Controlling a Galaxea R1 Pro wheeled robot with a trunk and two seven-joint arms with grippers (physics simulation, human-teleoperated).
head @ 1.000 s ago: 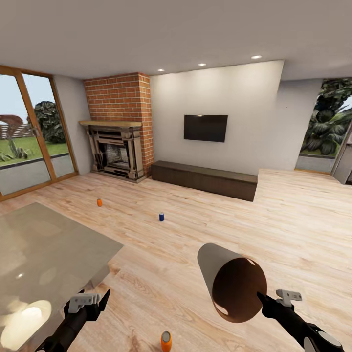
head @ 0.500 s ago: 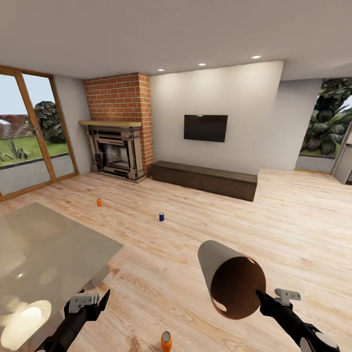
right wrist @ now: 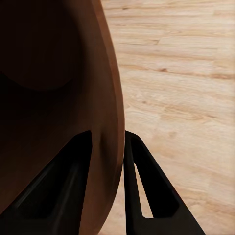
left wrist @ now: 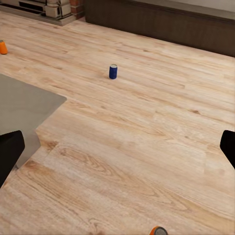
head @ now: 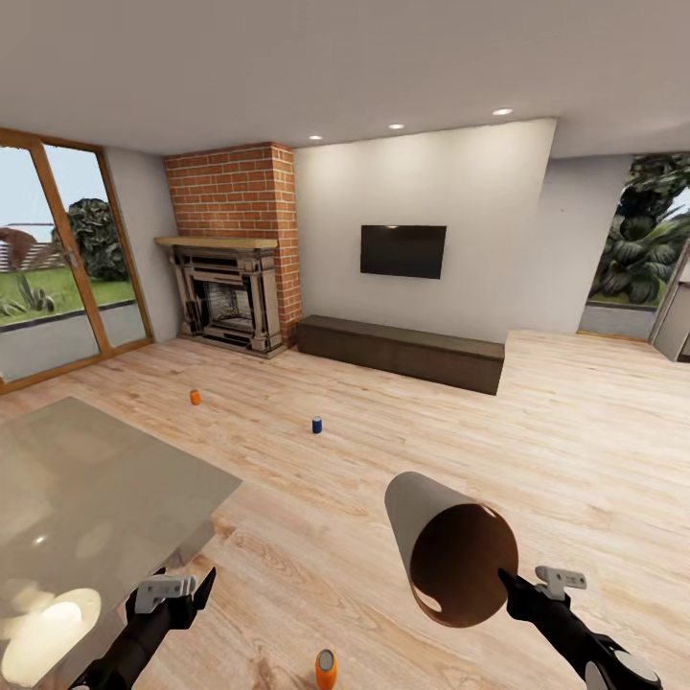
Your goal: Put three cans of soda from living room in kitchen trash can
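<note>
Collecting stage, by the look of it: right pincer (head: 505, 579) clamped on the rim of the trash can (head: 450, 549), held tilted above the wood floor (head: 402, 450) with its dark mouth toward the camera. Left pincer (head: 182, 589) spread apart and empty beside the grey table (head: 86, 479). Nearest orange can (head: 326, 669) upright on the floor between the arms, cut off at the frame's edge; blue can (head: 316, 425) and far orange can (head: 195, 397) further out, well apart. Next move likely: lowering the left pincer around the nearest can. Can labels too small to read.
</note>
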